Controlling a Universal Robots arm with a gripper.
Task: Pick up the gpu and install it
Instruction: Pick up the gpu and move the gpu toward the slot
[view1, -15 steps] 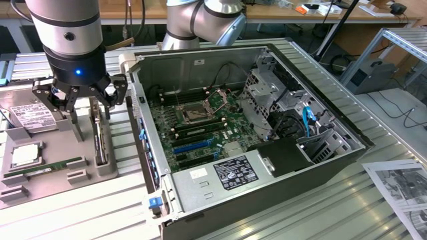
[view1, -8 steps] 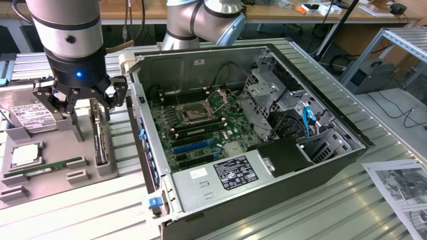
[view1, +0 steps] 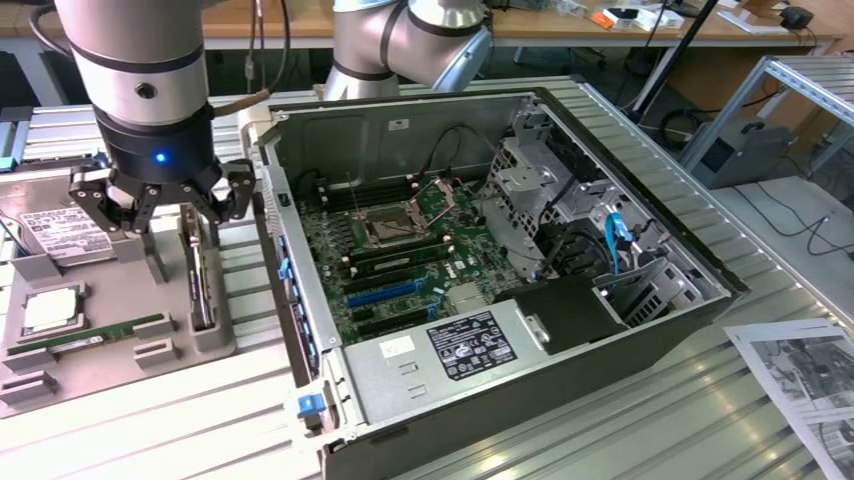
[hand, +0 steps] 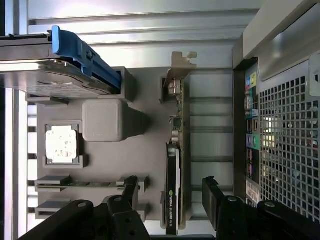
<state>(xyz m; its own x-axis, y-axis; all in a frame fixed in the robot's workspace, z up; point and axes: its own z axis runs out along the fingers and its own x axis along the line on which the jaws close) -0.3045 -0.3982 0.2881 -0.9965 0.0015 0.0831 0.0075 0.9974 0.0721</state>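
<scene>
On the exterior view's left, a grey tray (view1: 207, 347) holds a hard drive (view1: 60, 238) and a memory stick (view1: 100, 335). The gpu (view1: 200, 275) stands on edge in the tray's rightmost slot. The gripper (view1: 180, 215) hangs above the card, fingers spread to either side. Further right lies an open computer (view1: 561, 400).

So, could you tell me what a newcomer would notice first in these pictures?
The open grey metal computer case, green motherboard exposed, dominates the exterior view's middle. At that view's left, the robot gripper hangs above a grey holder tray, open fingers aligned over the black gpu card standing on edge.
</scene>
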